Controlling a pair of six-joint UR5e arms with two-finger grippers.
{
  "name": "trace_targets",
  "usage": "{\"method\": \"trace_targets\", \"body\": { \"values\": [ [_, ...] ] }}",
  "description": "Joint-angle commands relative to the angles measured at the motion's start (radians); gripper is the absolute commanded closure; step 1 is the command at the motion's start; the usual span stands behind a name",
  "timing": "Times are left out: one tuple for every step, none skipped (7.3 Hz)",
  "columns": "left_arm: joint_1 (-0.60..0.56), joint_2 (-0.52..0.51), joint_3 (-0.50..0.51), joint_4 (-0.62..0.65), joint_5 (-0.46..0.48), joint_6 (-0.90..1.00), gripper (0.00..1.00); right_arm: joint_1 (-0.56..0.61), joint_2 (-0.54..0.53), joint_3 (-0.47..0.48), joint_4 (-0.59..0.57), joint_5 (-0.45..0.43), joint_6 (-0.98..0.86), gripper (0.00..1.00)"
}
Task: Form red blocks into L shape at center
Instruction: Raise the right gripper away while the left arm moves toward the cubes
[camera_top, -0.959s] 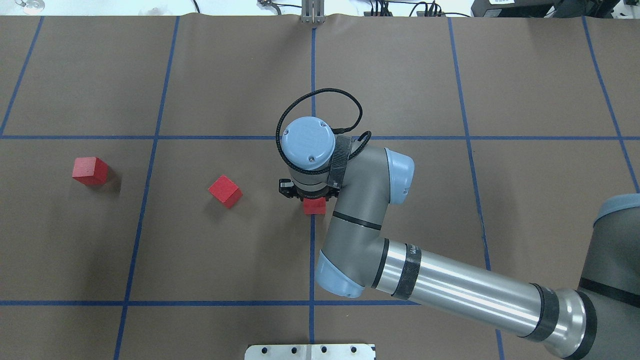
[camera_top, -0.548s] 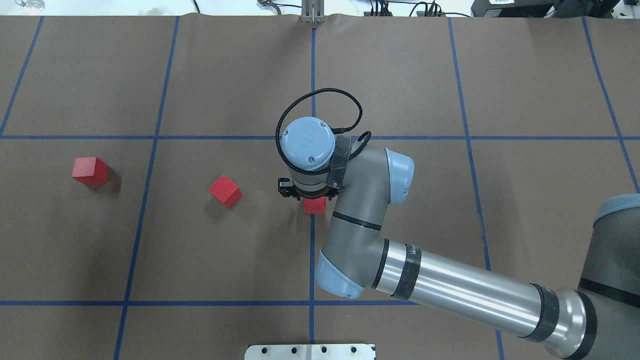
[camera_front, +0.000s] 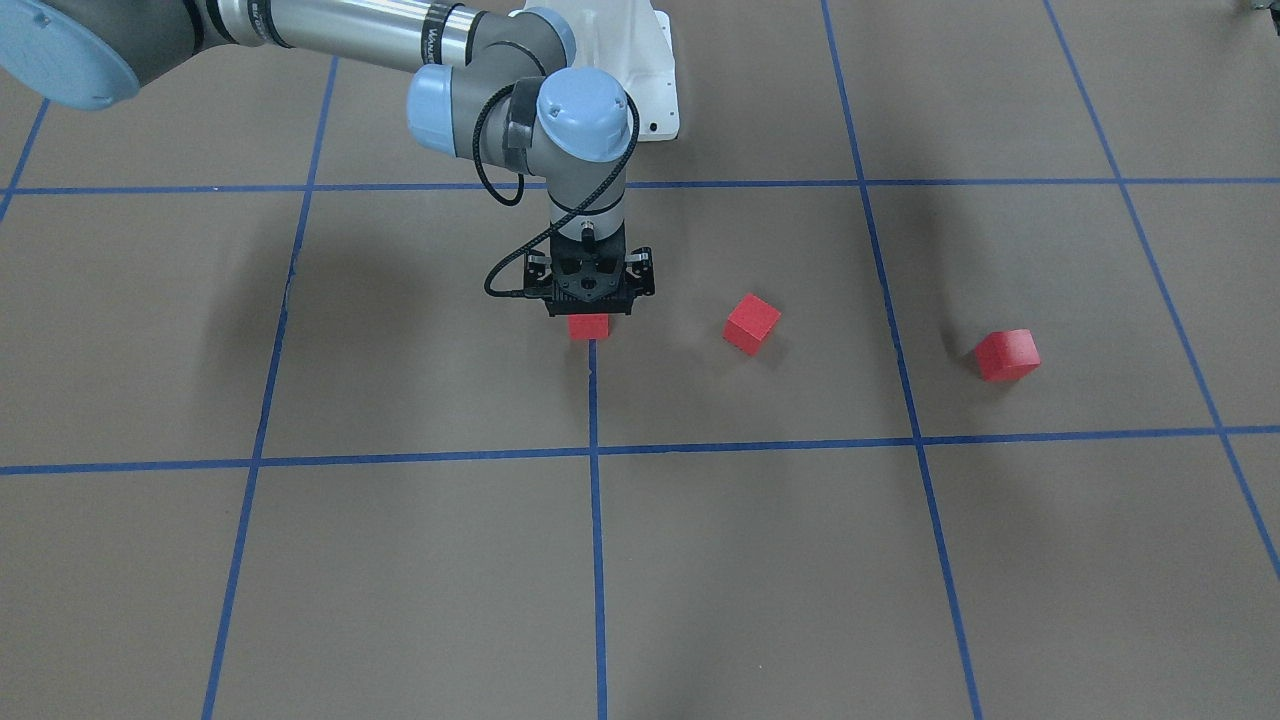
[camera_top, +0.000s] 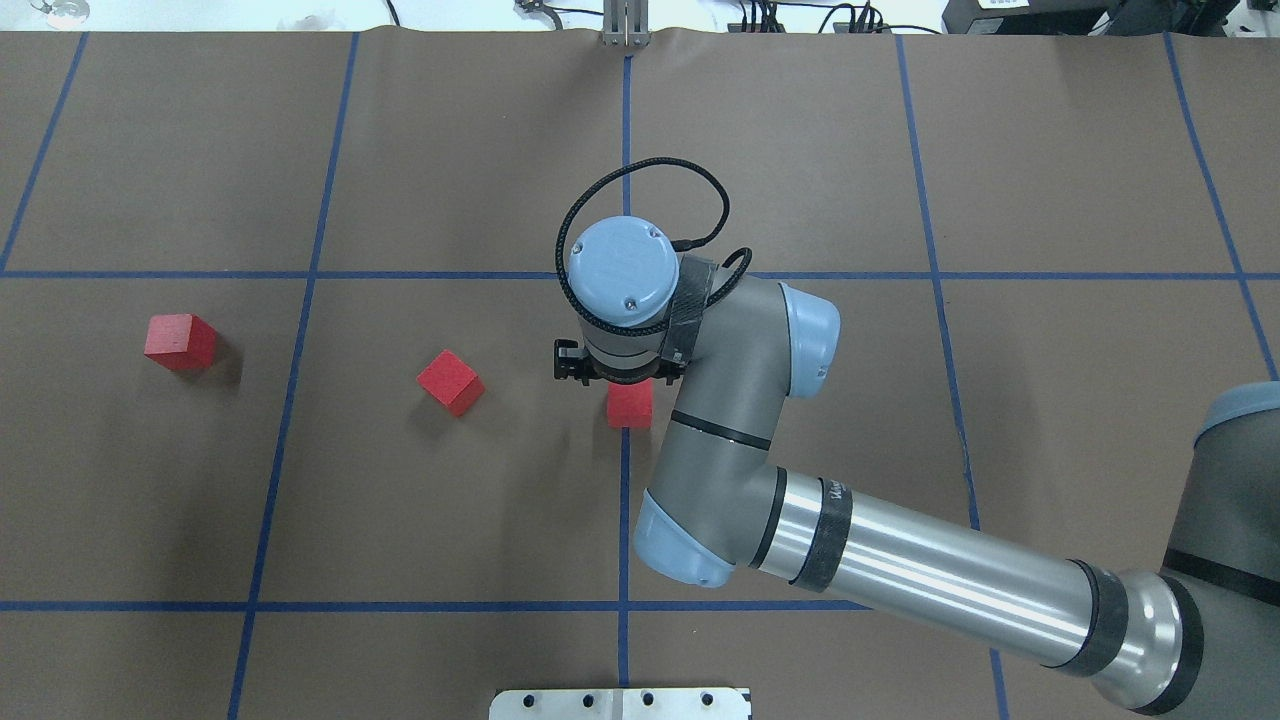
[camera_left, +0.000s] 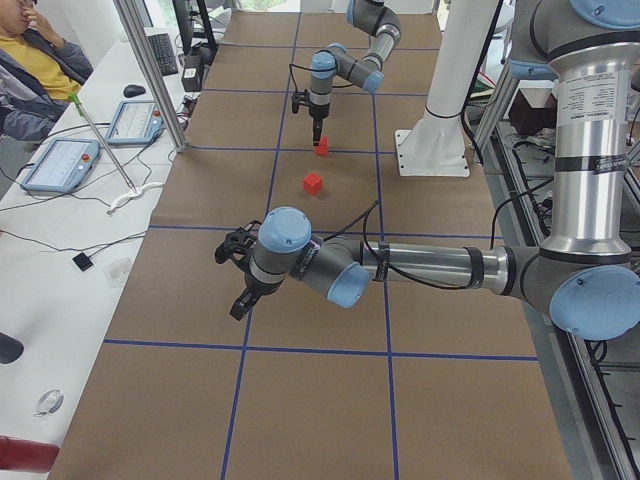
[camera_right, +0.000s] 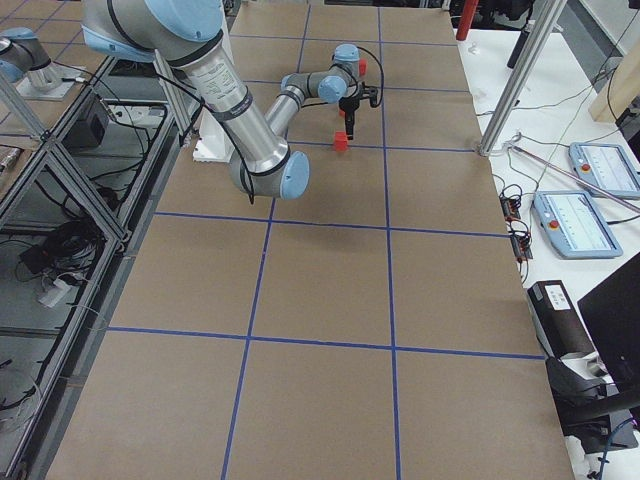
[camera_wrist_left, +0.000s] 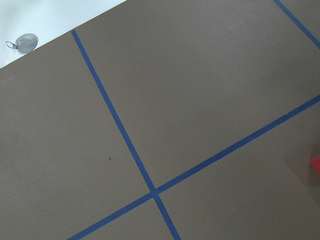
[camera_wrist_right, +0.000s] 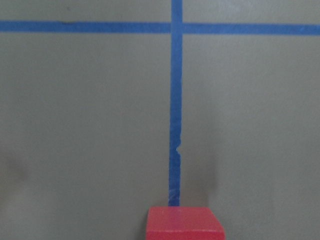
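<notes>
Here, at the center (camera_top: 520, 480) of the brown taped grid, the right gripper (camera_front: 592, 308) is hovering just above one red block (camera_top: 630, 408) sitting on the middle blue line (camera_top: 624, 520), and its jaws are wide open. The left gripper (camera_left: 238, 280) is waiting well apart, its opening impossible to tell. The second block (camera_top: 450, 382) and third block (camera_top: 180, 342) are lying separately off to the robot's left, leaving the L largely unbuilt.
</notes>
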Motion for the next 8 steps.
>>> {"method": "trace_targets", "body": {
  "values": [
    [0.044,-0.009,-0.056,-0.010,-0.001,-0.056,0.00,0.191,-0.087,0.114,-0.033,0.118,-0.182,0.00],
    [0.107,-0.012,-0.065,-0.015,0.000,-0.151,0.00,0.313,-0.185,0.183,-0.033,0.215,-0.335,0.00],
    [0.171,-0.015,-0.099,-0.038,0.000,-0.265,0.00,0.430,-0.257,0.213,-0.033,0.275,-0.493,0.00],
    [0.235,-0.015,-0.140,-0.038,0.005,-0.357,0.00,0.531,-0.316,0.218,-0.033,0.295,-0.646,0.00],
    [0.301,-0.018,-0.166,-0.040,0.009,-0.432,0.00,0.620,-0.385,0.216,-0.033,0.347,-0.810,0.00],
    [0.337,-0.021,-0.168,-0.040,0.011,-0.517,0.00,0.708,-0.461,0.216,-0.032,0.419,-0.944,0.00],
    [0.356,-0.019,-0.154,-0.038,0.014,-0.627,0.00,0.748,-0.527,0.212,-0.030,0.438,-1.064,0.00],
    [0.379,-0.019,-0.125,-0.037,0.082,-0.643,0.00,0.768,-0.586,0.209,-0.026,0.440,-1.106,0.00]
  ]
}}
